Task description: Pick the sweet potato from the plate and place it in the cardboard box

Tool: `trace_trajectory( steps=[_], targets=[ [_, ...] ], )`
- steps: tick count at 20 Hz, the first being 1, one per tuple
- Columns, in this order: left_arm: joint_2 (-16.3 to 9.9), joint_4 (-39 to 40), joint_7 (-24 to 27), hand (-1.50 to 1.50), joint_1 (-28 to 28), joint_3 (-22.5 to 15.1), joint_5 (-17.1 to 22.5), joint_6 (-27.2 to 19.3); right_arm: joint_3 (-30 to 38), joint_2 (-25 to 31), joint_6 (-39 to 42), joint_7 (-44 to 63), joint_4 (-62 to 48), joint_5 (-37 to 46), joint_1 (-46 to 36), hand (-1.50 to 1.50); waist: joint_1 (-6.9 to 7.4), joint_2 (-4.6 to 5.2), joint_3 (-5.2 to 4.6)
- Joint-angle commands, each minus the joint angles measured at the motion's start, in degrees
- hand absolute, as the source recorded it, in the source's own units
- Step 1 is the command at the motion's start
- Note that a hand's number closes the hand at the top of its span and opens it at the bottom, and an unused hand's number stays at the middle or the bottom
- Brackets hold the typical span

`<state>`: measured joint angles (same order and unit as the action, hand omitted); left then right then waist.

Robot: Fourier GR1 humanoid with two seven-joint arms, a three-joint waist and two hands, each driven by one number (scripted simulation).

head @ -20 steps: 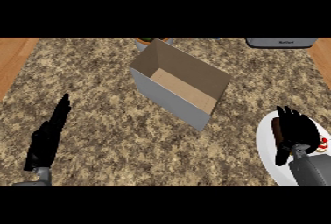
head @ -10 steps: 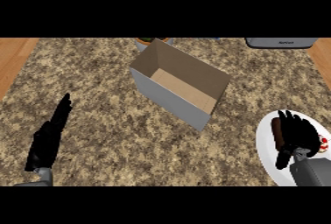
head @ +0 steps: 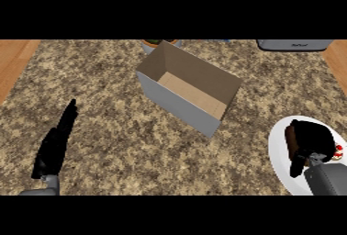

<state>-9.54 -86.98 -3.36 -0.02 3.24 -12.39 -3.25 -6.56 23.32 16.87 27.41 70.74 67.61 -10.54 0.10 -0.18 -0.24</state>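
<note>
Right hand [head: 313, 141] down on white plate [head: 281, 156] at right edge, fingers curled over brown sweet potato [head: 291, 137], which sits on plate, mostly hidden. Left hand [head: 55, 144] at lower left, fingers straight, holding nothing, resting. Cardboard box [head: 193, 89] open, upper centre of speckled counter [head: 122, 137], well apart from plate.

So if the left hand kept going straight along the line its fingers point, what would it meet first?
Probably nothing soon: the left hand points up and slightly right over bare counter. That line seems to pass left of the cardboard box, though depth is unclear.
</note>
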Motion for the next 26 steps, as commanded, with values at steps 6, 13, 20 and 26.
trace_trajectory(
  steps=[6,13,20,26],
  targets=[
    [-0.3,-1.9,-1.1,0.0,-0.5,0.4,0.3,0.8,-0.1,4.3,-10.8,-15.2,-4.8,0.8,-4.1,1.5,0.81,0.4,0.33],
    [-1.5,-0.6,-0.9,0.0,-2.2,0.8,1.6,3.1,4.1,6.6,-11.9,-40.6,-13.6,-10.9,-15.8,1.5,2.5,1.01,0.43],
    [1.9,-1.9,-1.1,0.0,0.7,-1.5,-1.2,0.1,9.2,8.6,-16.8,-48.9,-22.8,-11.9,-23.2,1.5,0.65,0.33,0.27],
    [-0.3,-4.4,-1.3,0.0,1.7,0.5,0.5,2.0,13.7,3.1,-9.6,-55.4,-17.7,-24.2,-26.2,1.5,0.26,-0.04,0.26]
  ],
)
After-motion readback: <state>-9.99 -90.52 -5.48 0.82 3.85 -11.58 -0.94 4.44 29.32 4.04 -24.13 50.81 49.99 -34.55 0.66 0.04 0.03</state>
